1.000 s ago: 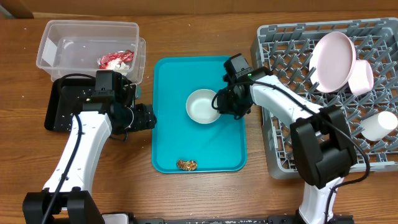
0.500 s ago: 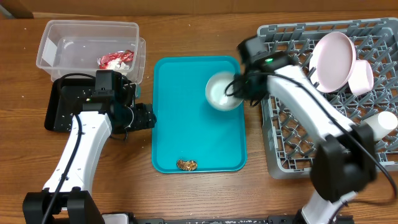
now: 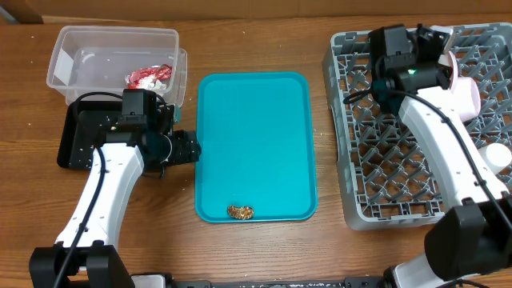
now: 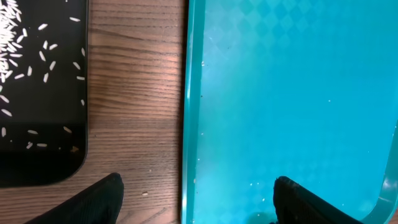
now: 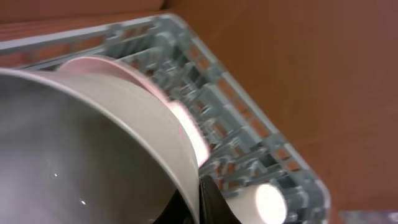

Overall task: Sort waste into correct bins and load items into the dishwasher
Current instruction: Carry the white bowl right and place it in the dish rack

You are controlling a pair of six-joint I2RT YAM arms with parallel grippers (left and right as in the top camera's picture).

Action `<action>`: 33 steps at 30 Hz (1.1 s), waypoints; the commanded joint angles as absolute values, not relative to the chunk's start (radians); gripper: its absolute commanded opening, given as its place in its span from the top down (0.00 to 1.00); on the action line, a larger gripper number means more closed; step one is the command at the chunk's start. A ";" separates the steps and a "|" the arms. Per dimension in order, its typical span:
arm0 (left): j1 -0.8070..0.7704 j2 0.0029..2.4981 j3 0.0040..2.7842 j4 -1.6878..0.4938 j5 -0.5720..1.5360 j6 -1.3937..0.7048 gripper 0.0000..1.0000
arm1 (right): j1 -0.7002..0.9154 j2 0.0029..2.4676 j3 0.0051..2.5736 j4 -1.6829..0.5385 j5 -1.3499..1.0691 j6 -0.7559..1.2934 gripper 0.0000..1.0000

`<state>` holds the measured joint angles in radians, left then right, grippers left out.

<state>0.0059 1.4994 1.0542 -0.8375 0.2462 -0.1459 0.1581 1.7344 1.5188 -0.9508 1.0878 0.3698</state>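
My right gripper (image 5: 198, 200) is shut on the rim of a white bowl (image 5: 87, 137) and holds it over the back of the grey dish rack (image 3: 384, 168). In the overhead view the right gripper (image 3: 416, 44) hides the bowl. A pink dish (image 3: 466, 94) leans in the rack just behind it, and a small cup (image 3: 498, 158) lies at the rack's right. My left gripper (image 4: 198, 193) is open and empty over the left edge of the teal tray (image 3: 256, 112). A brown food lump (image 3: 240, 211) lies on the tray's front. Chopsticks are out of view.
The clear tub (image 3: 80, 48) at the back left holds the red-and-white wrapper (image 3: 148, 77). The black tray (image 3: 76, 140) in front of it, partly under my left arm, holds loose rice grains (image 4: 25, 56). The wooden table (image 3: 328, 240) shows between tray and rack.
My right arm lifted the white bowl off the teal tray and carried it right and back, over the dish rack. The left arm has not moved.
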 commanded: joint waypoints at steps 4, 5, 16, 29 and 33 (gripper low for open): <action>-0.001 1.484 1.069 -0.834 0.236 -0.127 0.21 | 0.148 1.842 1.442 -0.938 1.173 0.420 0.96; -0.001 1.483 1.069 -0.834 0.236 -0.127 0.21 | 0.151 1.848 1.422 -0.945 1.154 0.464 0.96; -0.001 1.484 1.069 -0.834 0.236 -0.127 0.21 | 0.178 1.848 1.362 -1.089 0.992 0.708 0.96; -0.001 1.484 1.069 -0.849 0.236 -0.127 0.21 | 0.267 1.848 1.363 -1.122 0.652 0.777 0.92; -0.001 1.484 1.069 -0.856 0.236 -0.127 0.21 | 0.261 1.848 1.363 -1.137 0.746 0.789 0.96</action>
<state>0.0059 1.4994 1.0542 -0.8524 0.2459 -0.1459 0.2760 1.8214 1.3907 -1.1133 0.7910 0.7883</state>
